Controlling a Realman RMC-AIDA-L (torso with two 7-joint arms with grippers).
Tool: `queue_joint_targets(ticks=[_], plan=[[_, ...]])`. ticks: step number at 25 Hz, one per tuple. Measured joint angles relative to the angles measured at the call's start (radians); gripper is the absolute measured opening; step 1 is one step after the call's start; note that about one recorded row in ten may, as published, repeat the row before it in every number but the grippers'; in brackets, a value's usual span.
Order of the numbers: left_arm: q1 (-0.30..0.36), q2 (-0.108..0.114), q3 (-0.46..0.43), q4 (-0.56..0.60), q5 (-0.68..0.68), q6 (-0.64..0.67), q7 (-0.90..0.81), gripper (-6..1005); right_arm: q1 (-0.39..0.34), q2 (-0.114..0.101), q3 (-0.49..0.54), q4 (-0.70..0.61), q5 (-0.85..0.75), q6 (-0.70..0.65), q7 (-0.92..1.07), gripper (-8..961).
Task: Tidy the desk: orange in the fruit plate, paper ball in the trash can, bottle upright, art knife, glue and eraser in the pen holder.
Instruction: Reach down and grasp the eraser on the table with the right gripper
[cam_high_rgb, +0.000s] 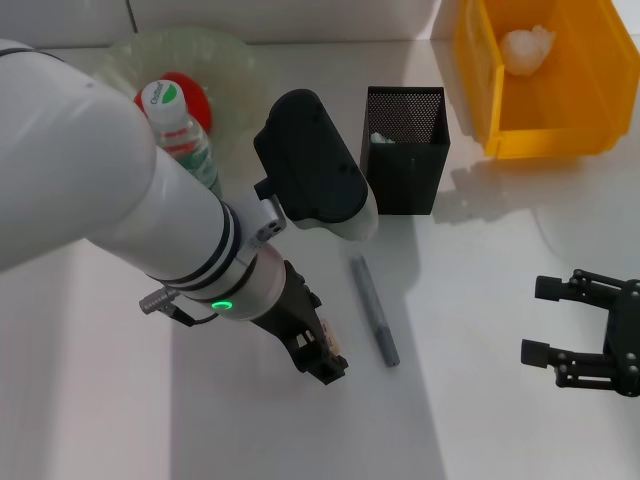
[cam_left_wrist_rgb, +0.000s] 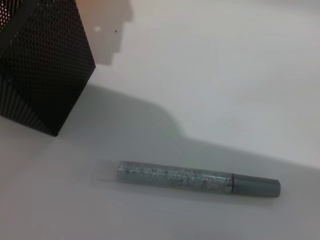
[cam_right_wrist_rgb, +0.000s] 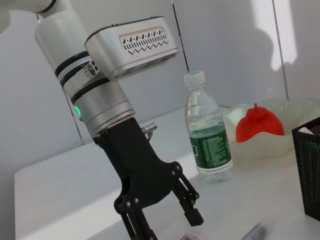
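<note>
The left gripper (cam_high_rgb: 325, 358) is low over the desk (cam_high_rgb: 470, 400), its fingers spread apart around the small tan eraser (cam_high_rgb: 333, 345), which sits between the fingertips; whether they touch it is hard to tell. Just beside the gripper, on its right, a grey glittery glue stick (cam_high_rgb: 374, 310) lies flat on the desk, pointing away toward the black mesh pen holder (cam_high_rgb: 405, 150), which stands upright beyond it with something white inside. Behind the gripper's arm, the water bottle (cam_high_rgb: 180, 135) stands upright, and past it the orange (cam_high_rgb: 190, 98) rests in the pale-green fruit plate (cam_high_rgb: 228, 55). Farthest off, to the right and at the back, the yellow trash can (cam_high_rgb: 480, 90) holds the white paper ball (cam_high_rgb: 528, 47). The right gripper (cam_high_rgb: 585, 335) hangs well apart at the right edge of the desk, its fingers spread and holding nothing.
</note>
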Motion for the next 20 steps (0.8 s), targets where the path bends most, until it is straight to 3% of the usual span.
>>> queue_joint_targets(ticks=[20], plan=[[-0.024,0.000,0.003,-0.047,-0.004,-0.010,0.004,646,-0.005,0.000,0.000,0.001,-0.012,-0.001,0.000,835]])
